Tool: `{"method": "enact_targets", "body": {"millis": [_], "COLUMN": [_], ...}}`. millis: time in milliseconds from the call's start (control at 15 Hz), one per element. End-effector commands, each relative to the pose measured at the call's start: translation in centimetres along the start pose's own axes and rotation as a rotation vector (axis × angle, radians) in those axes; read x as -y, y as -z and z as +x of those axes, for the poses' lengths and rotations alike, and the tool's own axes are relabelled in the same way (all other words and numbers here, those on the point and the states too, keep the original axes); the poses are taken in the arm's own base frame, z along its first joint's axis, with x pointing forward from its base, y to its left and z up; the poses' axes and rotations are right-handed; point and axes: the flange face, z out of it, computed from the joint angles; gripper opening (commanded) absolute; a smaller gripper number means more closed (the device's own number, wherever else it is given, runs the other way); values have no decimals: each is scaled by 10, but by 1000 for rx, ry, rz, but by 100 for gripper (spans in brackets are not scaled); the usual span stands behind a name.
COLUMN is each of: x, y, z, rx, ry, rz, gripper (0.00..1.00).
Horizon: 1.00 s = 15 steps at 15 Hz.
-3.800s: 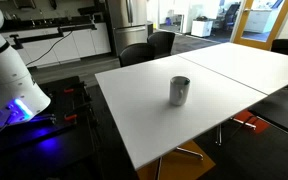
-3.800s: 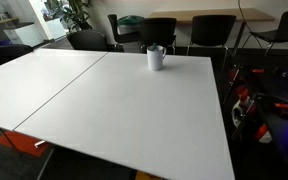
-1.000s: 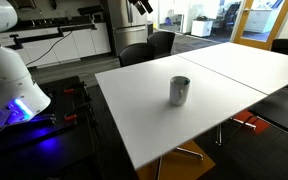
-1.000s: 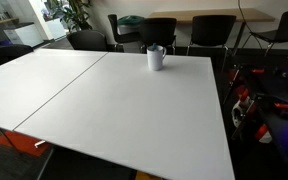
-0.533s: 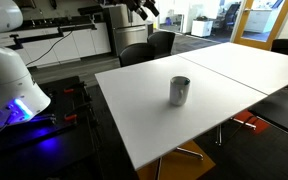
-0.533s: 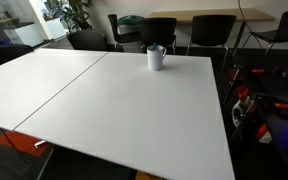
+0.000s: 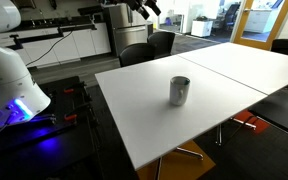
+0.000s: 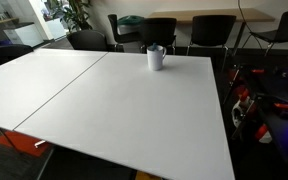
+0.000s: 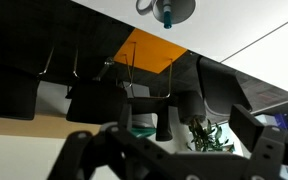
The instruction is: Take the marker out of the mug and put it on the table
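The grey mug (image 7: pixel 179 91) stands upright on the white table (image 7: pixel 154 120), near the seam with the adjoining table. It shows in both exterior views (image 8: pixel 156 57). In the wrist view the mug (image 9: pixel 150 8) sits at the top edge, seen from above, with the marker's (image 9: pixel 167 15) bluish end inside it. My gripper (image 7: pixel 149 8) hangs high above the table, well away from the mug. In the wrist view its two fingers (image 9: pixel 169 152) stand wide apart, open and empty.
Black chairs (image 7: pixel 149 47) stand along the table's edges (image 8: pixel 159 32). The adjoining white table (image 7: pixel 249 55) lies beyond the seam. The robot's white base (image 7: pixel 9 75) stands beside the table. An orange floor patch (image 9: pixel 149 52) lies below the table edge.
The arm's end has swung into the top of the exterior view and shifted slightly towards the table. The mug has not moved.
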Motion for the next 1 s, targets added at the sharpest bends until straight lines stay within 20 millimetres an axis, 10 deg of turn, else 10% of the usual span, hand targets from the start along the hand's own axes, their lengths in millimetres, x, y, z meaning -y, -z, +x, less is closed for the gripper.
{"method": "enact_targets", "body": {"millis": [0,467,933], "x": [-13,-25,10], "y": [-23,-69,-107], "z": [19,46,12], "rx": [29,20,-129], "ry": [-31,-195,-360], "rz": [-14,-82,-185], "gripper": [100,100,100]}}
